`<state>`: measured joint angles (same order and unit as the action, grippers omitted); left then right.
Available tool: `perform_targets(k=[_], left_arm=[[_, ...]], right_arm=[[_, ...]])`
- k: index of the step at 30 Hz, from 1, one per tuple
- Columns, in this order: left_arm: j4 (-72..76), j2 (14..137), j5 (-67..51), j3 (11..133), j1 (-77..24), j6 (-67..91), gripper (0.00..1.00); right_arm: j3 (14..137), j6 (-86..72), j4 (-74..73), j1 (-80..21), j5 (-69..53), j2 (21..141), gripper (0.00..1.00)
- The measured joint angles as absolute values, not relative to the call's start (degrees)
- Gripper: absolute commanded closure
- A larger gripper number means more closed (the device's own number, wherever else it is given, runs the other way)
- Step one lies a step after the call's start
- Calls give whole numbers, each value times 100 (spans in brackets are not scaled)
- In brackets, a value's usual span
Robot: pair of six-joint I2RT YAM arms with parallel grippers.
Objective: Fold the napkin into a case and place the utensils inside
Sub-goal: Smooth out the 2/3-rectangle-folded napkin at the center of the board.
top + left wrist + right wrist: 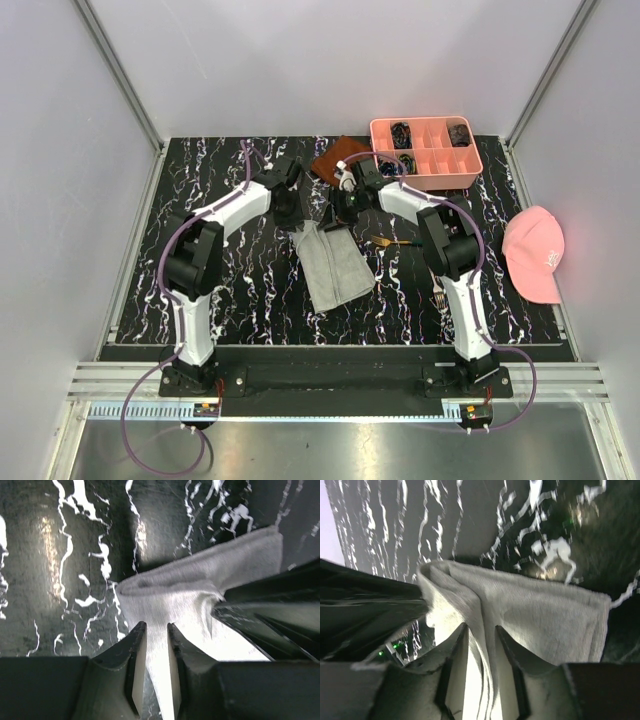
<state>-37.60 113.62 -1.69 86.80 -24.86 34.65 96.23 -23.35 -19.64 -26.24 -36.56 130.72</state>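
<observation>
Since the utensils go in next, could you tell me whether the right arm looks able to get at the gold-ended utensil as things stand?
Probably not yet: the right tool is over the napkin. The gold-ended utensil lies uncovered beside the napkin, so the way looks free once it moves away.

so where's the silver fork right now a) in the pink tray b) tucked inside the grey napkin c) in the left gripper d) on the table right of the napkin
d: the fork lies bare on the table, apart from the napkin and to its right.
</observation>
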Motion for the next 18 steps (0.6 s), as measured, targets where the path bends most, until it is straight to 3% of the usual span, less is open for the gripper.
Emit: perform_targets(k=[12,18], left_arm=[[-3627,11771,-296,8801,-2462,3520,77],[-3465,11771,-580,8801,-2464,3647,77]], right_arm=[[10287,-2497,-1933,-2624,-3721,13625,87],[10536,-2644,-1914,-2624,-3922,13874,89]])
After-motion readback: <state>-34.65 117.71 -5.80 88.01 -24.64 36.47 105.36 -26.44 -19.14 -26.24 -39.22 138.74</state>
